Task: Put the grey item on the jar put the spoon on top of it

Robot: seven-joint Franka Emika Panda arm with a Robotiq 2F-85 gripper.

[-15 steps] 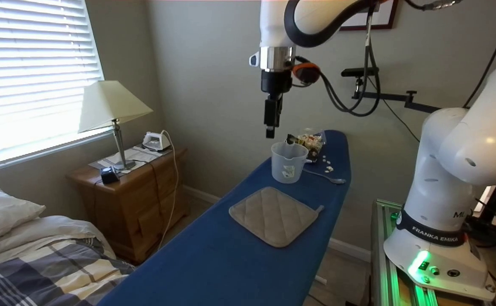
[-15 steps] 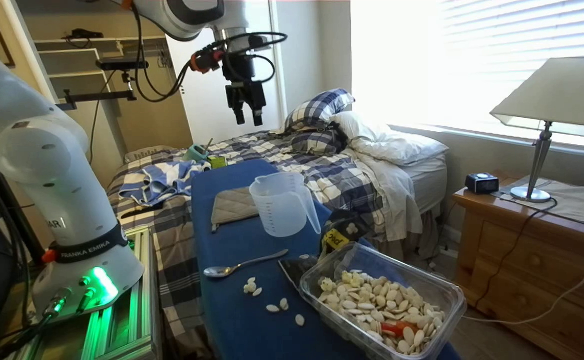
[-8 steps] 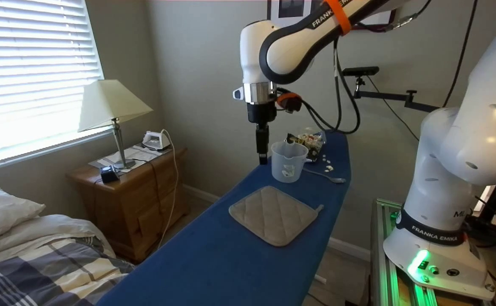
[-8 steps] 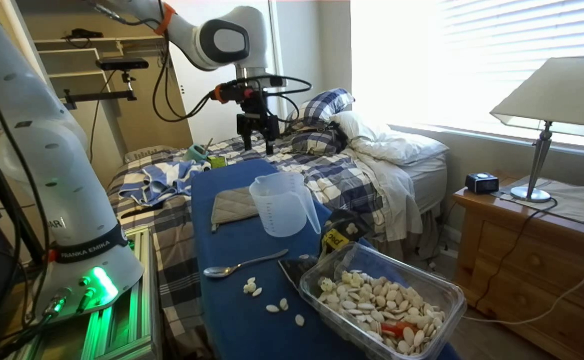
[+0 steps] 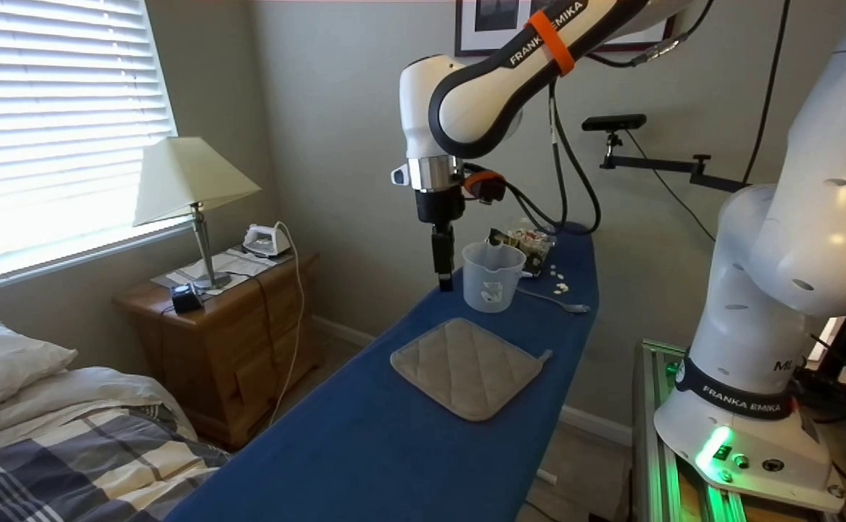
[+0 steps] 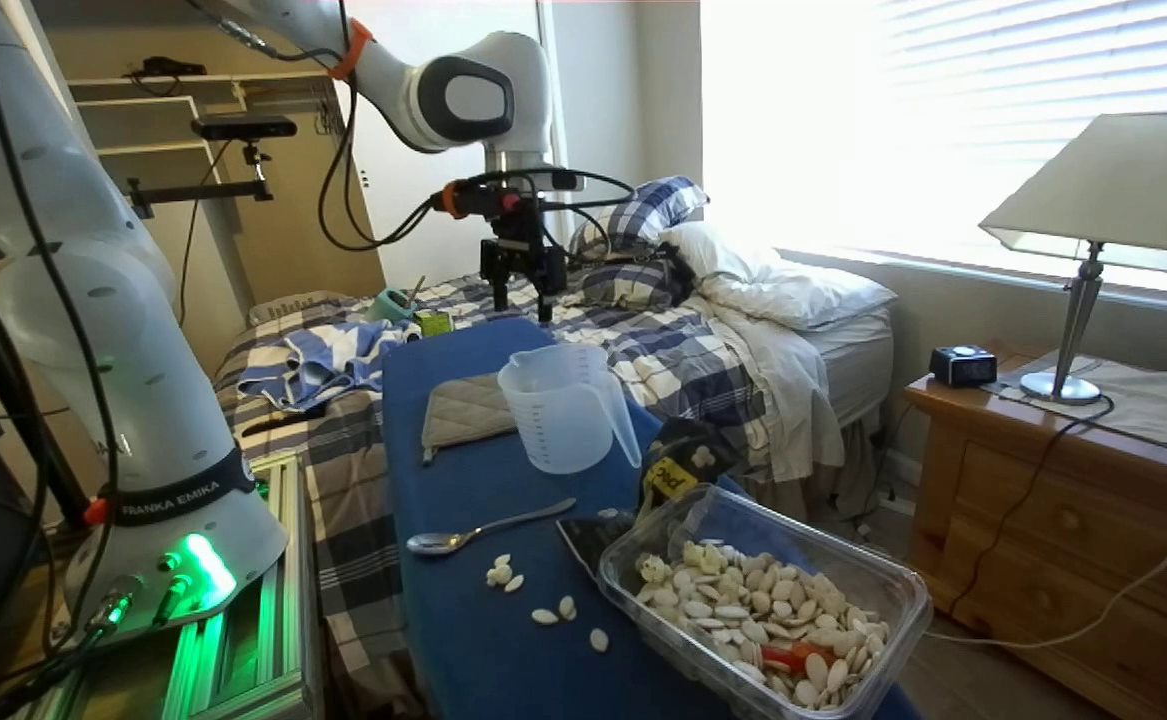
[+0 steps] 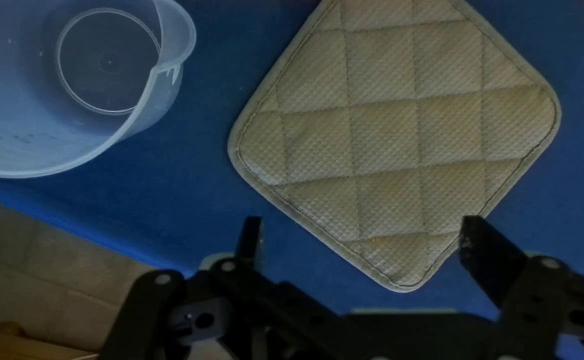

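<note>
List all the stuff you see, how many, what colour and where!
Quilted pad: one, grey, flat on ironing board
Jar: one, cloudy white, beside pad
Spoon: one, silver, on board
Tub: one, clear, on board
Seed-like bits: many, whitish, in tub and on board
Packet: one, black and yellow, beside tub
Ironing board: one, blue, beside bed
Bed: one, blue and white, beside nightstand
Striped cloth: one, blue and white, on bed
Clutter: several, mixed colours, on bed, too small to name
Nightstand: one, brown, under lamp
Lamp: one, cream, on nightstand
Iron: one, white, on nightstand
Little box: one, black, on nightstand
Blinds: one set, white, behind lamp
Arm: one, white, above board
Gripper: one, black, open, above board
</note>
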